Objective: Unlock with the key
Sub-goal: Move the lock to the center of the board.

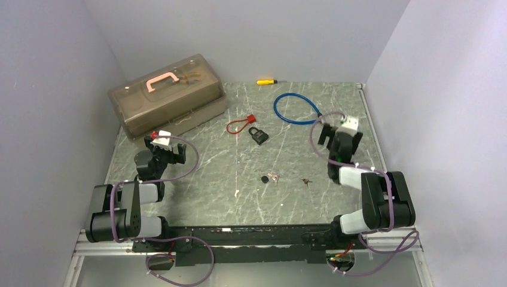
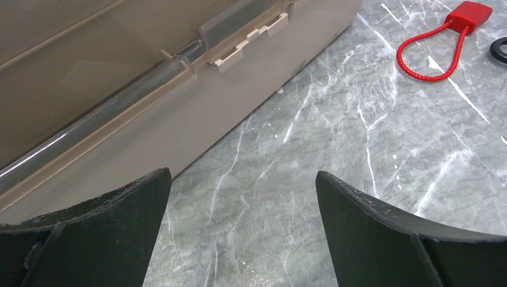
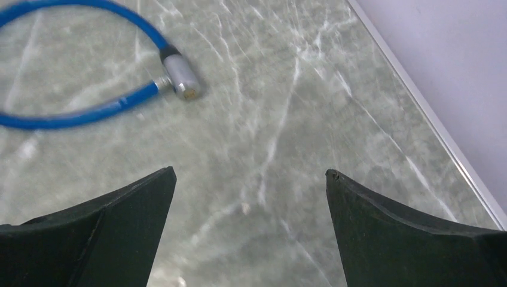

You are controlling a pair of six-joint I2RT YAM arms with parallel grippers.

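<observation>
- Two hands hang released, jaws spread: the left hand (image 2: 242, 230) beside the translucent brown plastic toolbox (image 2: 119, 89), the right hand (image 3: 251, 230) near the blue cable lock (image 3: 178, 75).
- Small black padlock (image 1: 258, 134) lies on the grey marbled desk (image 1: 239, 203), just beside a red cable lock (image 1: 251, 119).
- Small dark key (image 1: 305, 180) lies nearer the arms, apart from the padlock.

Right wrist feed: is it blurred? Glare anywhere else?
Right wrist: yes, the blue cable lock is smeared and the tabletop veins look soft. Left wrist: sharp, only a mild sheen on the toolbox. Top external: even light, no hard glare.
</observation>
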